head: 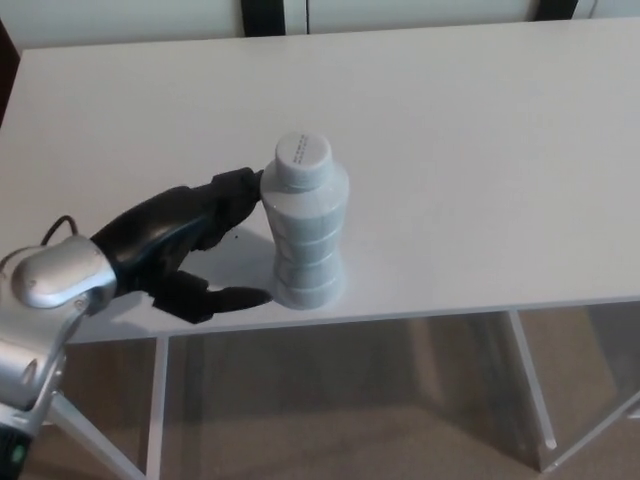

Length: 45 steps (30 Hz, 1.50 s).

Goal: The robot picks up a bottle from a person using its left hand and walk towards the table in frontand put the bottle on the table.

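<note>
A white ribbed bottle [308,235] with a white cap stands upright on the white table [470,130], close to its front edge. My left hand [185,245] lies just left of the bottle, black and spread apart. Its upper fingers [240,190] reach the bottle's shoulder and look to be touching it. The thumb [235,297] is held above the table, its tip near the bottle's base. The hand does not wrap around the bottle. My right hand does not show.
The table's front edge [420,312] runs just below the bottle, with white legs [530,385] and a beige floor under it. A dark post [262,15] stands behind the table's far edge.
</note>
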### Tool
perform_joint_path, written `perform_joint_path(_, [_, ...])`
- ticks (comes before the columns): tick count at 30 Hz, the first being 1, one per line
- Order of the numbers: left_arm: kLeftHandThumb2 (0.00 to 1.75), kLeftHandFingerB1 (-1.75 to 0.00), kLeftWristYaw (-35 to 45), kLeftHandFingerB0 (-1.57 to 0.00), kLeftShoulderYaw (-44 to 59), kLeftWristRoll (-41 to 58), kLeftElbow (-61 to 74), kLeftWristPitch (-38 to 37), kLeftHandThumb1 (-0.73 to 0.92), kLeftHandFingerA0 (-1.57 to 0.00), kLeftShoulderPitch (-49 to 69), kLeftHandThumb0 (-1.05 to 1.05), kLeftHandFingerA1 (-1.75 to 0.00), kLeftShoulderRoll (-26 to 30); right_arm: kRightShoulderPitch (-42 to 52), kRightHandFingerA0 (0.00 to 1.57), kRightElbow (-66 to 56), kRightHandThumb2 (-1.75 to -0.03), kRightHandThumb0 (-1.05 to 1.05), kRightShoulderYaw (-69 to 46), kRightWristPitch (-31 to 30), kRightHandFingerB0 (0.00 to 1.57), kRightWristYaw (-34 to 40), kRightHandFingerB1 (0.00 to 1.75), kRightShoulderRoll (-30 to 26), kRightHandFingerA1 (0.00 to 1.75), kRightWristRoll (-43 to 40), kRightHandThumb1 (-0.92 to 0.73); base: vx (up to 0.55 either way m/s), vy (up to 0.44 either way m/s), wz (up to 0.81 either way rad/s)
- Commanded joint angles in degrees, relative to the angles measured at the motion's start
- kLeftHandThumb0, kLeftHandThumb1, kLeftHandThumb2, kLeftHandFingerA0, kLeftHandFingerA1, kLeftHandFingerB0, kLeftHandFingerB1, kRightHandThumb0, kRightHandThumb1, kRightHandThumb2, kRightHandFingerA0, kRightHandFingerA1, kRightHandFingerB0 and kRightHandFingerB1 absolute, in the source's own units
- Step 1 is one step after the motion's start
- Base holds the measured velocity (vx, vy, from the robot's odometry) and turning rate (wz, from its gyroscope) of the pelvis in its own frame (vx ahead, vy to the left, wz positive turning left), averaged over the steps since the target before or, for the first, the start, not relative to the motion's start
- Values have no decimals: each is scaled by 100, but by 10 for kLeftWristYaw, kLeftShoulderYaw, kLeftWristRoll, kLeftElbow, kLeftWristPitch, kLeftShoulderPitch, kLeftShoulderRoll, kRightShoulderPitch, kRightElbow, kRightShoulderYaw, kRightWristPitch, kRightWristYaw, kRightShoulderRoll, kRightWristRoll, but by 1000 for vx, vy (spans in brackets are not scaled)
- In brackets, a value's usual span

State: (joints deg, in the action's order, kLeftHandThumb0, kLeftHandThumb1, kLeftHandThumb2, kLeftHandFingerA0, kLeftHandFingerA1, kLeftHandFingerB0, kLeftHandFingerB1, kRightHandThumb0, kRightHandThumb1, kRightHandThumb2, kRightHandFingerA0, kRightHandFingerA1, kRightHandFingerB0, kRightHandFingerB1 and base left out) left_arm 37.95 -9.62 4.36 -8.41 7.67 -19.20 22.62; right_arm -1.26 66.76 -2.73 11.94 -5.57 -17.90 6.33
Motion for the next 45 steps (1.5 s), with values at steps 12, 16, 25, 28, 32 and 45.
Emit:
perform_joint_path(12, [76, -10, -29, 0, 245, 94, 427, -30, 40, -4, 427, -64, -18, -6, 12, 64, 3, -79, -39, -2, -1, 52, 4, 51, -3, 56, -2, -57, 0, 0, 0])
perform_joint_path(16, [55, -7, 7, 0, 307, 137, 438, -63, 47, -1, 484, -63, -31, -12, 10, 74, 5, -60, -31, -3, -1, 58, 5, 41, 1, 47, -4, -66, 0, 0, 0])
perform_joint_path(25, [66, -43, 174, -39, 370, 288, 471, -67, 40, -46, 653, -45, -50, 13, 29, 76, 4, -59, -28, -12, 6, 56, 1, 41, 0, 49, -13, -63, 0, 0, 0])
perform_joint_path(28, [53, -37, 265, -52, 307, 268, 356, -85, 45, -56, 634, -38, -42, 35, 31, 67, -1, -77, -38, -11, 9, 53, -1, 52, -4, 59, -11, -55, 0, 0, 0])
perform_joint_path(32, [54, -36, 222, -42, 273, 163, 215, -128, 51, -47, 602, -44, -45, 35, 28, 67, 1, -77, -38, -3, 7, 53, 2, 51, -4, 57, -3, -56, 0, 0, 0])
perform_joint_path(45, [66, -39, -131, -28, 196, -73, -137, -108, 55, -28, 418, -38, -42, 16, 2, 75, 9, -59, -32, 7, -4, 59, 4, 41, -3, 46, 7, -68, 0, 0, 0])
